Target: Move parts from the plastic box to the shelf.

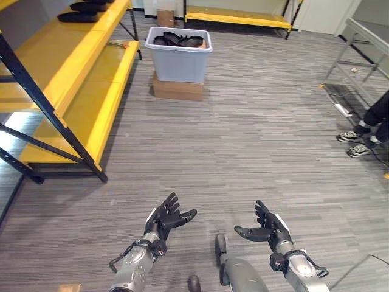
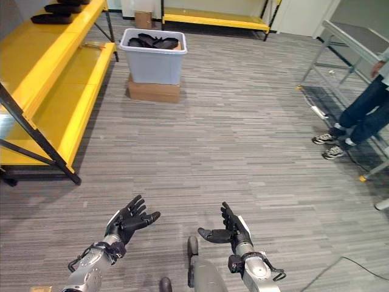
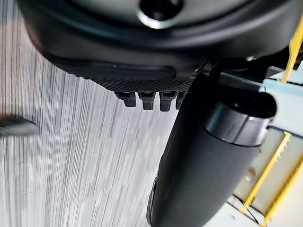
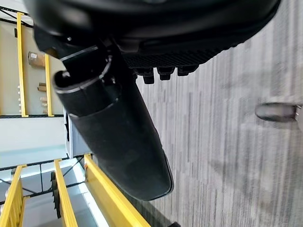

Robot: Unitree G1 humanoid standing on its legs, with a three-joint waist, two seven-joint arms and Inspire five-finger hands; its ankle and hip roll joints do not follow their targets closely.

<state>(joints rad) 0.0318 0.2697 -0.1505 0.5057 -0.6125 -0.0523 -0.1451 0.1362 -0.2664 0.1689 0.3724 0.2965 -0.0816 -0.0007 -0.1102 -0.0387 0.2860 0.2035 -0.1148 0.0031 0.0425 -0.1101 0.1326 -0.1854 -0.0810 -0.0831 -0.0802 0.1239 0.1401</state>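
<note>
Left eye view, left to right: yellow shelf (image 1: 73,73) along the left edge, black parts (image 1: 82,13) on its middle level at upper left. Grey plastic box (image 1: 179,55) at upper centre, on a cardboard box (image 1: 177,89), dark parts (image 1: 177,41) piled inside. Left hand (image 1: 164,218) at lower centre, fingers spread, empty. Right hand (image 1: 267,228) beside it, apart, likewise splayed and empty. Person's legs (image 1: 368,125) at right edge.
</note>
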